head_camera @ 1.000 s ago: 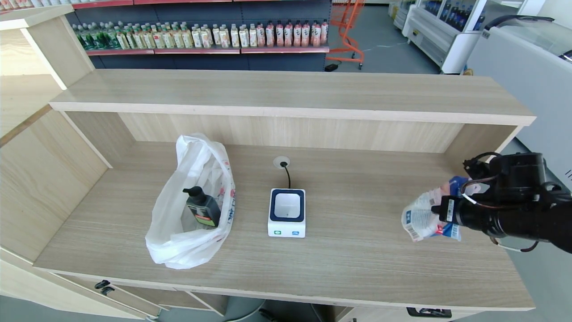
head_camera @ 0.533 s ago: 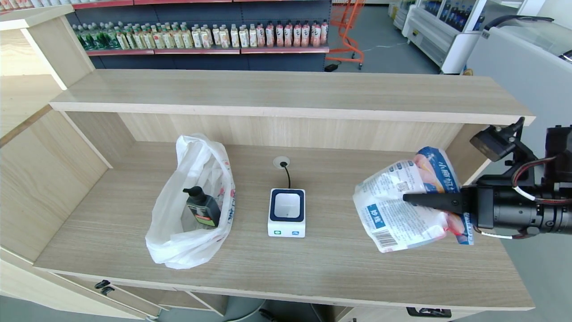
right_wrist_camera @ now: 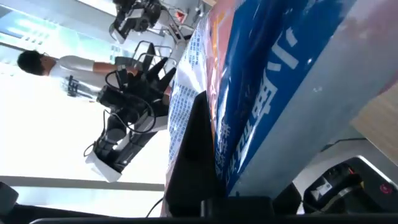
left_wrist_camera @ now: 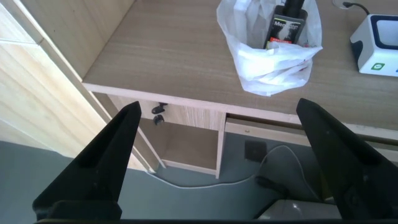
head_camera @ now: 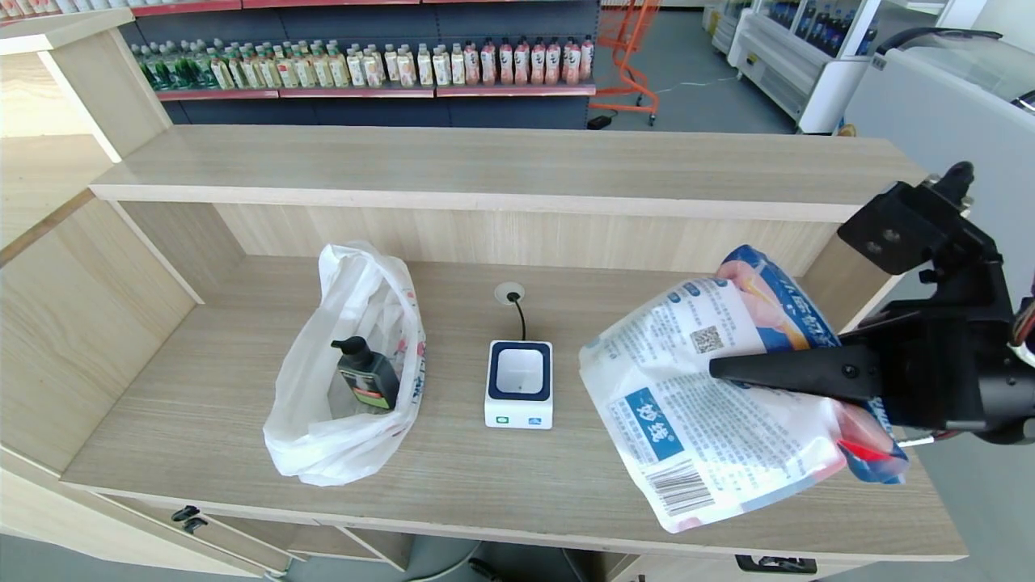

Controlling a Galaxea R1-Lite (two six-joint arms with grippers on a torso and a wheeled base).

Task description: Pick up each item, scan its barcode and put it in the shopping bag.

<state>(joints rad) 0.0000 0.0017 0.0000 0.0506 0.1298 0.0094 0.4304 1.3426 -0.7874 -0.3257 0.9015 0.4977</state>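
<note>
My right gripper (head_camera: 728, 370) is shut on a white and blue food pouch (head_camera: 711, 404), held in the air over the counter's right part, to the right of the scanner (head_camera: 519, 381). The pouch's printed back faces the head camera, barcode (head_camera: 679, 489) at its lower edge. In the right wrist view the pouch (right_wrist_camera: 280, 81) lies against one black finger (right_wrist_camera: 196, 155). A white shopping bag (head_camera: 348, 372) stands open left of the scanner with a dark pump bottle (head_camera: 368, 378) in it. My left gripper (left_wrist_camera: 217, 180) is open and holds nothing, hanging below and in front of the counter edge near the bag (left_wrist_camera: 273, 50).
The wooden counter (head_camera: 566, 477) has a raised back ledge (head_camera: 517, 174) and side walls. The scanner's cable runs to a hole (head_camera: 509, 293) behind it. Drawers (left_wrist_camera: 186, 134) sit under the counter front. Store shelves and freezers stand beyond.
The right arm has lifted the pouch and carried it left toward the scanner, turning its printed back and barcode toward the head camera. Bag, bottle and scanner have not moved.
</note>
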